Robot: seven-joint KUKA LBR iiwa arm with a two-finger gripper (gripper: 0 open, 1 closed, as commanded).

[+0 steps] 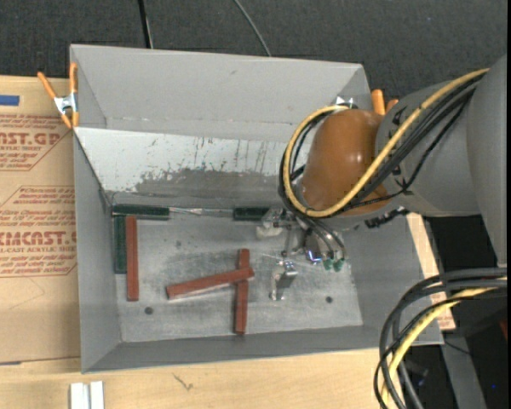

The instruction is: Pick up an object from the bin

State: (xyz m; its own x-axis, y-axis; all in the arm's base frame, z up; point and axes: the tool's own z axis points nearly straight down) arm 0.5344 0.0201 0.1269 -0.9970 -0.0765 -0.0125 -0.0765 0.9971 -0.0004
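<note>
Grey bin floor (183, 250) carries two crossed red-brown sticks (241, 278) at lower centre, just left of my gripper (281, 286) (open or closed, I cannot tell). They look stiff and light; I'd take one across a free end.

The scuffed floor of the grey metal bin (187, 250) carries two crossed red-brown sticks (241, 278) mid-floor, a third red-brown stick (132, 258) at left, and dark green bars (140, 213) along the back wall.
</note>
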